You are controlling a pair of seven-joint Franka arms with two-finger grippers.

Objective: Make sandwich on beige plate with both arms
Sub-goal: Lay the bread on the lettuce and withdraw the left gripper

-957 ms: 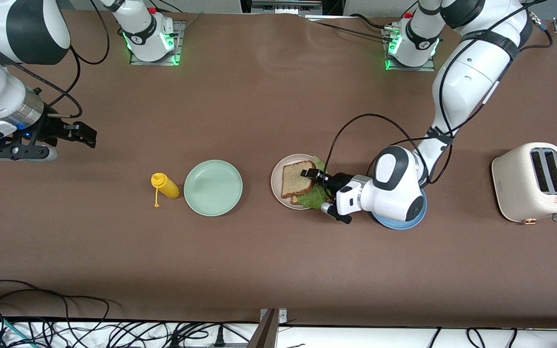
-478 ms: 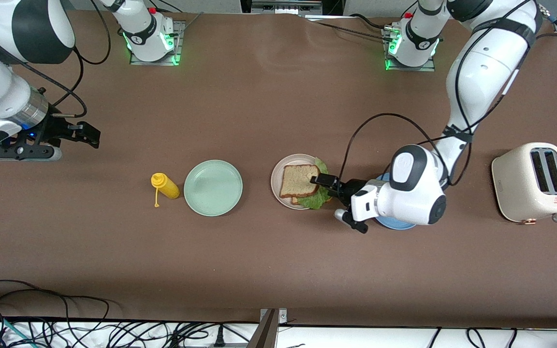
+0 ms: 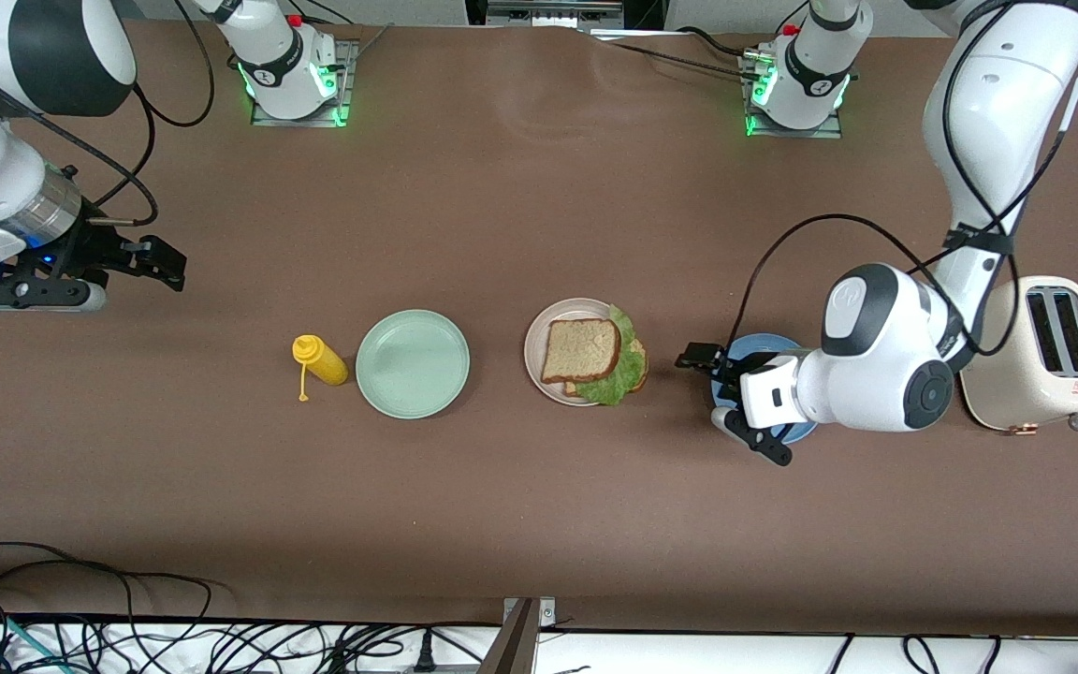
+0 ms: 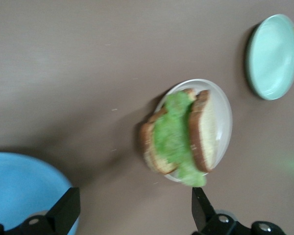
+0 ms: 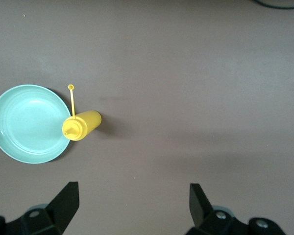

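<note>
On the beige plate [image 3: 539, 329] the sandwich [image 3: 592, 360] lies assembled, so my left gripper [image 3: 728, 398] over the blue plate [image 3: 787, 432] and my waiting right gripper [image 3: 141, 265] both hang with jaws wide and empty.

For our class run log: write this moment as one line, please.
round beige plate: holds brown bread and green lettuce sandwich | left claw: open, over round blue plate | right claw: open, waiting

Even, bright overhead light fills the front view, with soft short shadows under the plates and arms on the matte brown table [image 3: 502, 215]. Green status lights glow at both arm bases near 12 o'clock. The left wrist view is motion-blurred: the sandwich [image 4: 183, 134] looks smeared, with a faint green flare at 3 o'clock. The right wrist view is sharper, with the yellow bottle [image 5: 82, 125] casting a soft shadow.
</note>
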